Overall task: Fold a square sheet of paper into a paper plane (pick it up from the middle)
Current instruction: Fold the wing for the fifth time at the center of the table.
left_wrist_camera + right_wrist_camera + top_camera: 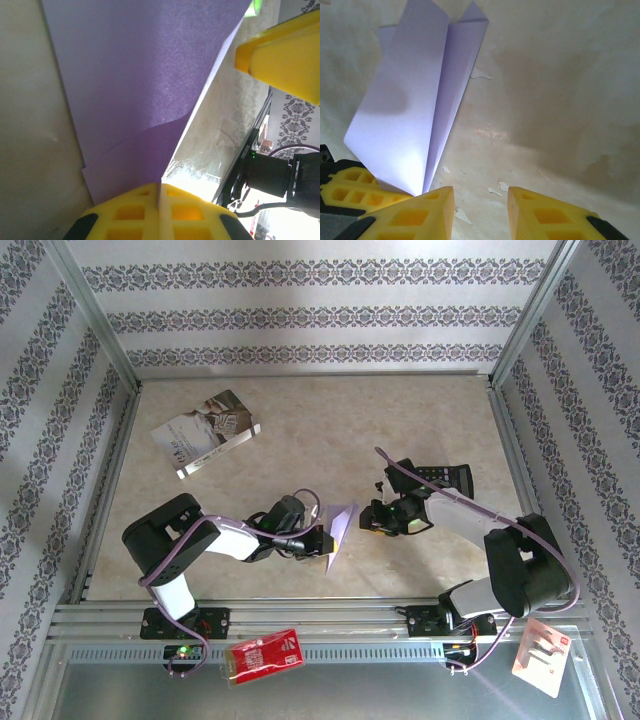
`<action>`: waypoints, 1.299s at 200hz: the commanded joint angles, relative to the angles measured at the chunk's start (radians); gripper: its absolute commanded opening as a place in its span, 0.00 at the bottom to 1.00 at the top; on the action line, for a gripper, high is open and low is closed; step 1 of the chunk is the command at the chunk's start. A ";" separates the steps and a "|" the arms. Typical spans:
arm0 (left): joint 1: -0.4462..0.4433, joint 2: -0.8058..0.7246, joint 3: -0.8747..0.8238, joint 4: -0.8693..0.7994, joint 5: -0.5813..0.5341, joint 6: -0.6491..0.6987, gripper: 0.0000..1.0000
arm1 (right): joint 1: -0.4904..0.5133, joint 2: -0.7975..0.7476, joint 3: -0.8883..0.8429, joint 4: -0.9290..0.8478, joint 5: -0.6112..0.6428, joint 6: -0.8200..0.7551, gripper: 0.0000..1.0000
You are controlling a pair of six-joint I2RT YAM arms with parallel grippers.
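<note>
The square sheet of paper is pale lilac and folded into a long pointed dart shape with layered flaps. It is held up off the table at centre. My left gripper is shut on its narrow end, and the paper runs up from between the yellow fingers. My right gripper hovers just right of the paper, apart from it. Its fingers stand open over bare table with nothing between them. The folded paper lies to their upper left.
A grey-white printed booklet lies at the back left. A black calculator sits behind the right arm. A red packet rests on the front rail, and a pale packet lies at the front right. Patterned walls enclose the table.
</note>
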 commanded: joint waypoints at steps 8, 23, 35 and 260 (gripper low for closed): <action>0.023 0.015 -0.015 0.083 0.021 -0.042 0.00 | 0.020 0.020 0.015 0.016 -0.009 0.015 0.34; 0.028 0.024 -0.021 0.100 0.034 -0.052 0.00 | 0.029 0.024 0.015 0.022 -0.009 0.019 0.34; 0.034 0.030 -0.030 0.119 0.040 -0.064 0.00 | 0.036 0.026 0.016 0.022 -0.009 0.022 0.34; 0.093 0.083 -0.123 0.292 0.094 -0.156 0.00 | 0.201 0.108 0.063 0.285 -0.042 0.101 0.20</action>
